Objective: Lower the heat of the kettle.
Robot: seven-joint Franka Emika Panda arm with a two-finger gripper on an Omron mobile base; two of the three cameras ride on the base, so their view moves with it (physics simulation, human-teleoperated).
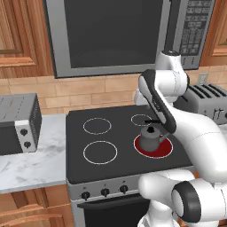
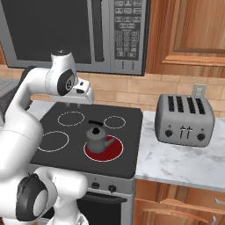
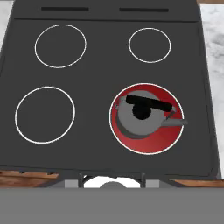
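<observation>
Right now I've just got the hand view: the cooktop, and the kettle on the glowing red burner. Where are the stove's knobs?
Observer: On the front panel below the cooktop. The left base view shows three knobs in a row, the middle one here. The robot's body hides the panel's right end.
Operator: How high is the gripper?
Observer: The gripper hangs well above the cooktop, jaws open, touching nothing, apart from the kettle.
Operator: Anything beside the stove?
Observer: A four-slot toaster stands on the marble counter to the stove's right.
</observation>
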